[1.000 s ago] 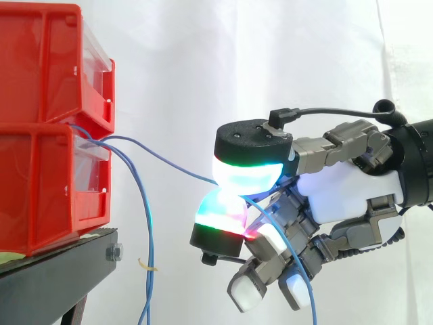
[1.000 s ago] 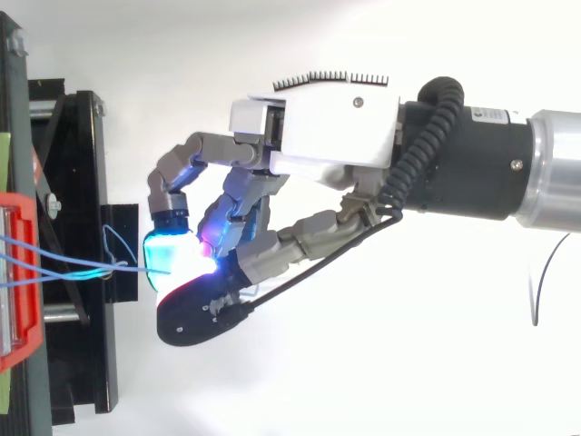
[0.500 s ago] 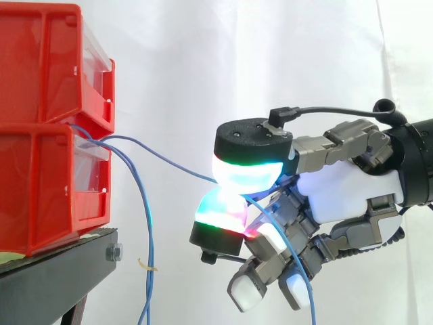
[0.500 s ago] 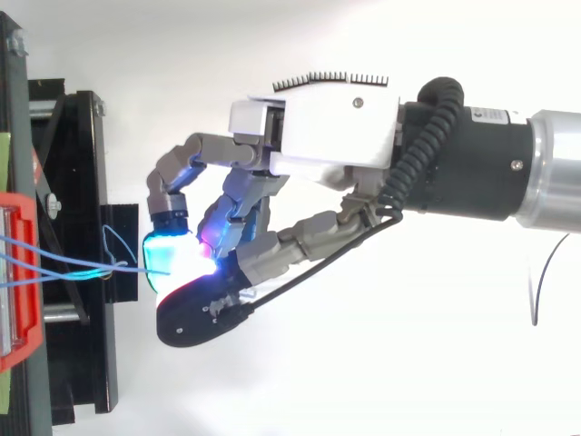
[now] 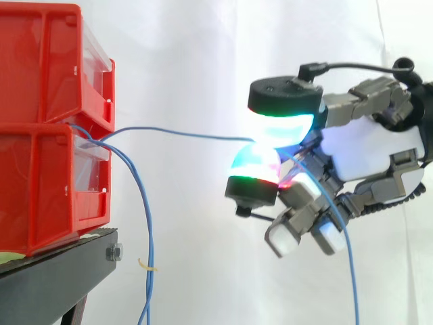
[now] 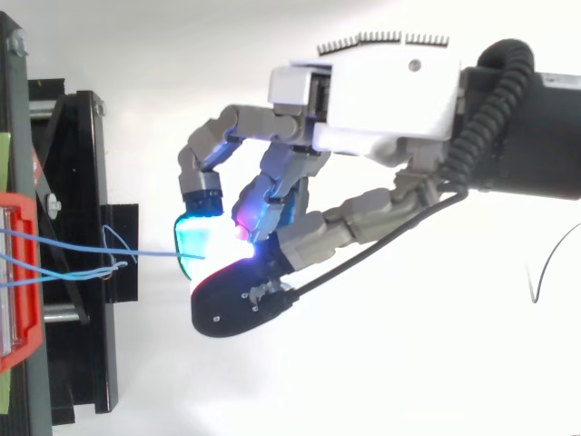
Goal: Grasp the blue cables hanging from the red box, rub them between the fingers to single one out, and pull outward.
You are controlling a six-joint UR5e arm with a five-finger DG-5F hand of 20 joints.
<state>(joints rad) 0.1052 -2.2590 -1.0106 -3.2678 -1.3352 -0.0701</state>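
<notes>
Side view: two red bins sit stacked at 9 o'clock on a black stand, the upper red bin resting on the lower red bin, with a white curtain behind. Blue strands leave the front of the lower red bin at its top edge. One blue cable runs nearly straight and almost level toward 3 o'clock, well clear of the bins, to the hand. There it is pinched between two glowing pads, one above the strand and one below it, pressed together on it. Past the pinch the same strand bends toward 5 o'clock, passes the other curled fingers with white tips, and drops to the bottom edge. The other blue cables hang slack toward 6 o'clock, just beside the stand's front edge.

Top view: the hand comes in from 3 o'clock, its fingers curled toward 9 o'clock, and the blue cable stretches from the lower red bin at 9 o'clock straight into the cyan pad.
</notes>
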